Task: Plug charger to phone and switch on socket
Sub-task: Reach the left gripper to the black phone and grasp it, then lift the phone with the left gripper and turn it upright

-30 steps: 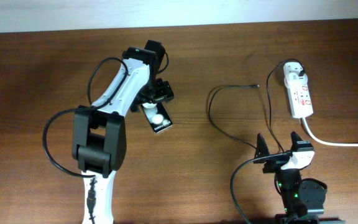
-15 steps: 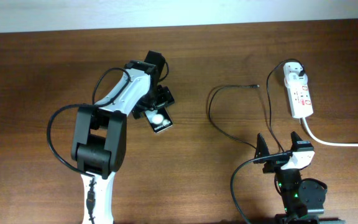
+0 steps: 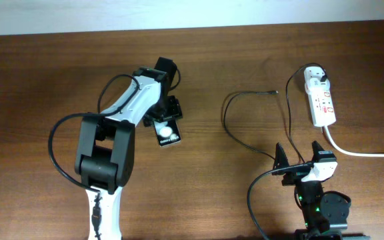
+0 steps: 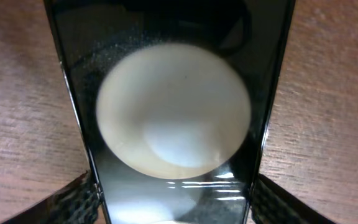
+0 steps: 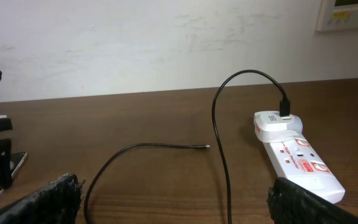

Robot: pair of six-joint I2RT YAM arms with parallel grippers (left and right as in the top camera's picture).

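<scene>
Now, your left gripper (image 3: 165,125) clamps the phone (image 3: 168,136) across its long edges, left of centre on the table (image 3: 39,73). Wrist view: glossy black glass, one big white glare disc, a finger (image 4: 73,200) tight against each side. Right gripper (image 3: 299,152) sits near right, jaws spread wide, holding nothing. Charger (image 3: 227,123) cable loops between them, white plug seated in the socket (image 3: 324,107), far right.

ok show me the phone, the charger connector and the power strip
phone (image 3: 168,136): overhead view, middle of its glossy face
charger connector (image 3: 274,93): overhead view, the tip at the cable's free end
power strip (image 3: 323,105): overhead view, middle of its white body
</scene>
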